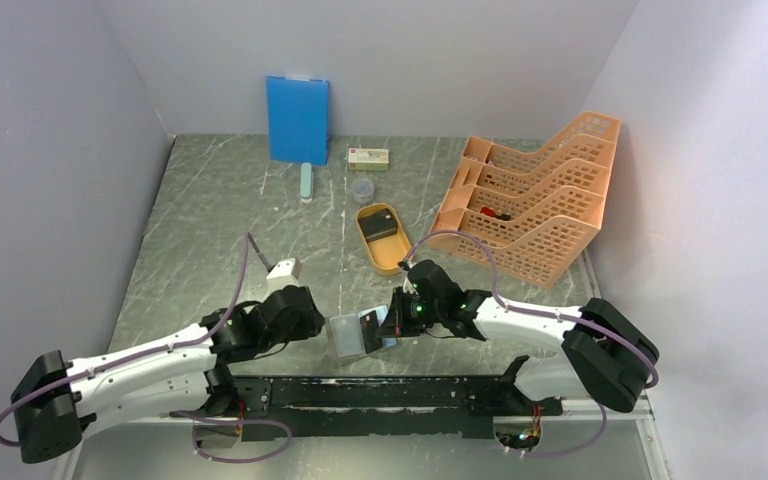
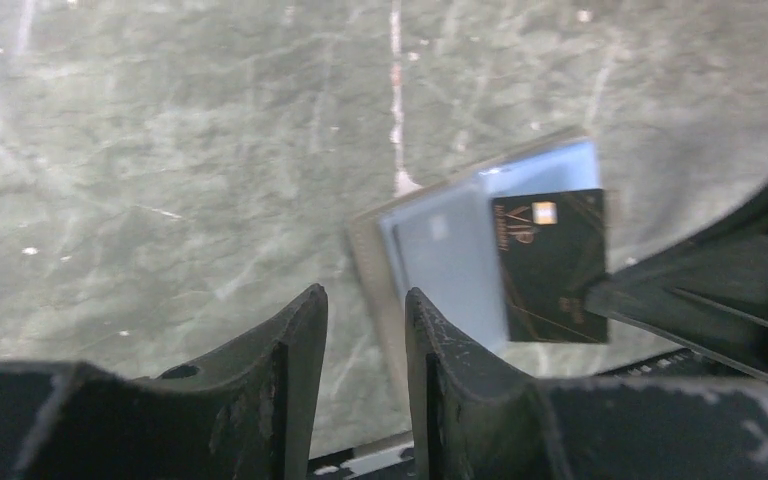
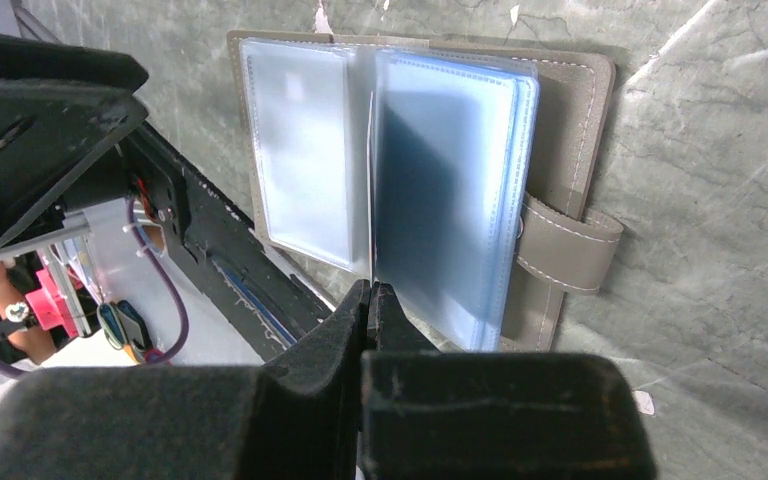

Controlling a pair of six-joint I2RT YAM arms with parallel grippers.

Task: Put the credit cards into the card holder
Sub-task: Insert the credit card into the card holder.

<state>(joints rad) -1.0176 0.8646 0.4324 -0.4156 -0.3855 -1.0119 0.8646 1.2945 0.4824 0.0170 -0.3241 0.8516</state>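
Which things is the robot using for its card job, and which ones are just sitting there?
For the job:
- card holder, lying open
- black card, pinched in the right fingers
- dark cards in the orange tray

Just lying about:
- blue board
- white-and-green box
- small clear tub
- orange file rack

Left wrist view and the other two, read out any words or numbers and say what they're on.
"VIP": gold letters on the black credit card over the card holder.
Fine gold print beside it: too blurred to read.
Label on the white-and-green box: too small to read.
Card holder sleeves: no text.
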